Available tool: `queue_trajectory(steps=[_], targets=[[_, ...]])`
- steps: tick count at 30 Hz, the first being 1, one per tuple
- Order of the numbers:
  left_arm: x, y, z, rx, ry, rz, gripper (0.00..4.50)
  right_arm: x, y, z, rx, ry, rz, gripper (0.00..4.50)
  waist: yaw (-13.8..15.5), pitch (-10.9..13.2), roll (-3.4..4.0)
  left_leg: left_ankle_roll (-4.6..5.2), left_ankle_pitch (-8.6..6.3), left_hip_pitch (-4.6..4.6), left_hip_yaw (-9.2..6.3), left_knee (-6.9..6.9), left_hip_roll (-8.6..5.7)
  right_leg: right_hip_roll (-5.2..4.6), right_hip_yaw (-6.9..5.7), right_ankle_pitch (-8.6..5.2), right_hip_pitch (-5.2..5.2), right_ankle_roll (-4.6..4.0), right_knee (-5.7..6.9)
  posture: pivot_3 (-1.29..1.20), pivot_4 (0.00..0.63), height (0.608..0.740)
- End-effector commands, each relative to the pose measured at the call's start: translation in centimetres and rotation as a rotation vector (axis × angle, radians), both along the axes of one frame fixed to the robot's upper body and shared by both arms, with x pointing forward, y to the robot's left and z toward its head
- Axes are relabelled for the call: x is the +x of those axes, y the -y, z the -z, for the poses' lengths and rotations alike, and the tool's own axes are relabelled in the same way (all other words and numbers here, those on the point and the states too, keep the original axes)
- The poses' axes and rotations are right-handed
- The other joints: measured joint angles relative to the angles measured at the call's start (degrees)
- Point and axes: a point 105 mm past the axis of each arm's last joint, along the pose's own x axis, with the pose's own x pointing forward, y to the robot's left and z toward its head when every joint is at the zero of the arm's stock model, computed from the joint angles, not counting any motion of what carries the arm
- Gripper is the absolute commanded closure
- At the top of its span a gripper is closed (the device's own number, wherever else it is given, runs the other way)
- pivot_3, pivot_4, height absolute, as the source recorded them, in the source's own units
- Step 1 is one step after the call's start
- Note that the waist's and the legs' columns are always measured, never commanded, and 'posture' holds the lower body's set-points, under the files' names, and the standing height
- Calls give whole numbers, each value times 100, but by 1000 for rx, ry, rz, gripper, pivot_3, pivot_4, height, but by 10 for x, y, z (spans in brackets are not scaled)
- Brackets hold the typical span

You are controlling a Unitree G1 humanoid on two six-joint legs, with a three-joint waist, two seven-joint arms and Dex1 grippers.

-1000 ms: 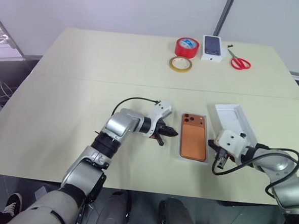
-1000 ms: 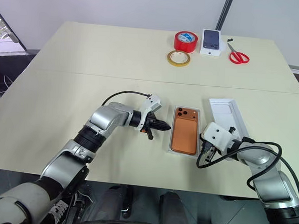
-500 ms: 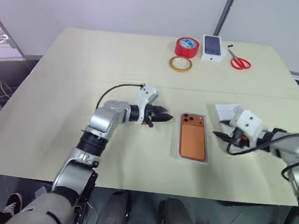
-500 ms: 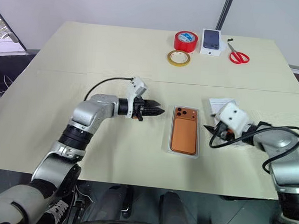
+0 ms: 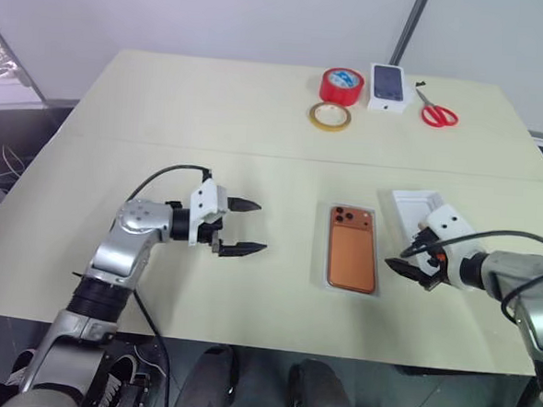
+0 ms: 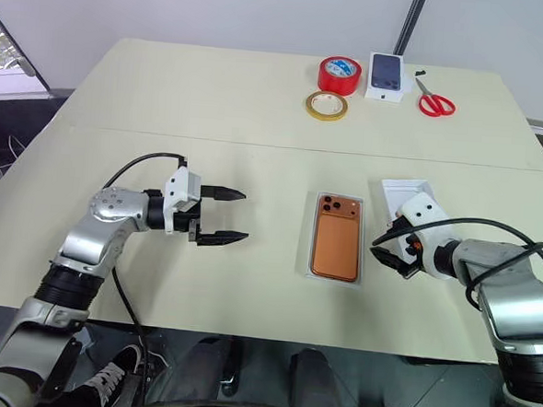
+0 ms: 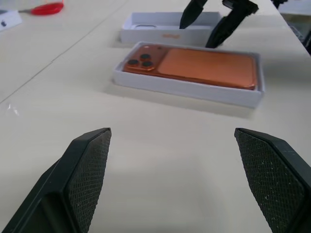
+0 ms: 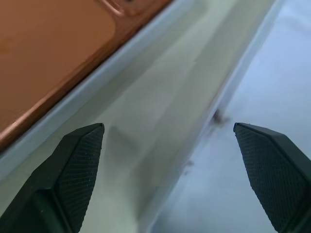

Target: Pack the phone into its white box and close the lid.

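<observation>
A big cream table (image 5: pixel 166 114) stands in front of a pale wall. The orange phone (image 5: pixel 352 249) lies flat inside the white box (image 7: pixel 194 90), near the front edge of the table, with its camera lenses pointing up. The lid (image 5: pixel 410 205) lies just to the right of the box, open side up, and the right arm hides much of it.

The left gripper (image 5: pixel 244 227) hangs over bare table, well to the left of the box. It points sideways at the box, with its two black fingers spread wide and nothing between them. The right gripper (image 5: pixel 413 264) sits low by the gap between the box and the lid. Its fingers are also spread wide and hold nothing.

At the far edge lie a red tape roll (image 5: pixel 341 84), a yellow tape ring (image 5: pixel 329 117), a small white box (image 5: pixel 390 87) and red scissors (image 5: pixel 437 112).
</observation>
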Motion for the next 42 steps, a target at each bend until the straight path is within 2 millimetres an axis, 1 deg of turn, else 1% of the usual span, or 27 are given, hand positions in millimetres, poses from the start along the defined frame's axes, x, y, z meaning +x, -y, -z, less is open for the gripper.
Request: queue_trajectory(steps=[1, 5, 7, 8, 9, 10, 12, 13, 15, 19, 21, 24, 26, 28, 30, 32, 34, 35, 36, 37, 38, 39, 42], targets=[[-6, -4, -13, -23, 85, 30, 239, -3, -5, -9, 24, -30, 19, 54, 6, 0, 0, 1, -1, 0, 0, -1, 0, -1, -1, 0, -1, 0, -1, 0, 150, 740], [-6, -6, -9, -18, 98, 9, 239, 1, -4, -12, 58, -73, 69, 54, -6, 0, 0, 6, -4, -5, 2, -2, 0, -1, 1, 0, -5, 0, -3, 0, 150, 740], [-6, -5, -9, -30, 102, -6, 173, 2, -1, -8, 57, -99, 91, 560, -8, 0, 1, 7, -4, -4, 2, -2, 0, -1, 1, 0, -6, 1, -2, 0, 150, 740], [-5, -5, -10, -35, 105, -15, 173, 0, -1, -4, 55, -116, 89, 899, -9, 0, 1, 7, -4, -5, 2, -3, 0, -1, 0, 0, -6, 1, -2, 0, 150, 740], [-5, -5, -10, -41, 105, -24, 173, 0, 1, 0, 38, -124, 96, 1376, -4, 0, 1, 8, -4, -5, 2, -4, 0, -1, 0, 0, -6, 1, -2, 0, 150, 740], [-4, -5, -10, -46, 104, -31, 173, 0, 2, 2, 32, -130, 102, 1947, -2, 0, 1, 8, -5, -5, 2, -4, 0, -1, 0, 0, -6, 1, -3, 0, 150, 740], [-4, -5, -11, -52, 99, -42, 173, 1, 3, 3, 36, -138, 107, 2898, -4, 0, 1, 8, -5, -6, 2, -2, 0, -1, 0, 0, -5, 1, -2, 0, 150, 740], [-4, -5, -11, -53, 97, -46, 173, 1, 2, 3, 41, -140, 108, 3493, -6, 0, 1, 8, -5, -5, 2, -2, 0, -1, -1, 0, -5, 1, -2, 0, 150, 740], [-2, -6, -10, -56, 94, -61, 173, 2, 3, 6, 32, -143, 112, 4455, -11, -1, -1, 8, -5, -5, 2, -2, 0, 0, -1, 0, -5, 1, -2, 0, 150, 740], [1, -5, -9, -58, 92, -89, 173, 2, 4, 16, 47, -163, 148, 4484, -40, -2, -3, 9, -5, -3, 2, -2, 2, 4, -1, 1, -3, 2, -1, 0, 150, 740], [2, -6, -8, -56, 89, -103, 173, 8, 7, 14, 88, -140, 209, 4484, -61, -10, -16, 9, -5, 1, 2, -2, 4, 6, -1, 1, 0, 2, -1, 0, 150, 740], [5, -6, -8, -56, 92, -123, 173, 27, 3, -6, 244, -40, 261, 4484, -148, -16, -25, 9, -5, 6, 1, 1, 7, 10, -2, 2, 9, 0, -1, 0, 150, 740], [8, -5, -9, -62, 92, -133, 173, 41, -2, -25, 350, 58, 283, 4484, -165, -13, -21, 9, -5, 6, 4, -1, 6, 11, 1, 4, 4, 0, 2, 0, 150, 740], [9, -5, -10, -67, 92, -137, 173, 49, -4, -34, 394, 105, 303, 4484, -164, -8, -12, 8, -5, 1, 6, -5, 7, 14, 4, 4, -9, 0, 6, 0, 150, 740], [11, -3, -11, -82, 89, -144, 173, 63, -25, -59, 537, 239, 251, 4484, -156, -7, -10, 8, -5, -4, 5, -12, 7, 18, 3, 3, -17, 0, 8, 0, 150, 740], [11, 0, -10, -88, 83, -148, 173, 68, -53, -79, 699, 327, 146, 4484, -154, -7, -10, 8, -5, -5, 6, -13, 9, 23, 3, 3, -20, 0, 9, 0, 150, 740], [12, 1, -10, -93, 79, -152, 173, 67, -68, -88, 798, 366, 102, 4484, -151, -5, -7, 8, -4, -4, 6, -14, 11, 25, 2, 4, -20, 1, 10, 0, 150, 740], [12, 1, -11, -95, 77, -154, 173, 67, -71, -91, 836, 375, 101, 4484, -140, -5, -7, 8, -5, -5, 8, -14, 10, 24, 3, 4, -21, 1, 11, 0, 150, 740], [12, 2, -11, -97, 74, -155, 173, 63, -84, -97, 959, 353, 65, 4484, -127, -5, -7, 8, -4, -6, 8, -13, 10, 24, 2, 4, -19, 1, 11, 0, 150, 740], [12, 2, -11, -99, 72, -157, 173, 59, -94, -101, 1043, 335, 34, 4484, -123, -4, -6, 8, -4, -6, 8, -12, 8, 21, 2, 4, -19, 1, 12, 0, 150, 740], [12, 2, -11, -101, 70, -159, 173, 48, -110, -100, 1125, 265, -35, 4484, -123, -4, -5, 8, -4, -6, 8, -11, 8, 20, 2, 4, -19, 1, 13, 0, 150, 740], [12, 3, -12, -103, 70, -160, 173, 39, -120, -99, 1173, 215, -83, 4484, -124, -4, -5, 8, -4, -6, 8, -10, 8, 18, 2, 4, -19, 1, 14, 0, 150, 740], [15, 4, -14, -118, 63, -180, 173, 7, -141, -88, 1263, 76, -201, 4484, -125, -4, -4, 8, -4, -6, 7, -13, 9, 18, 3, 4, -23, 1, 16, 0, 150, 740]])
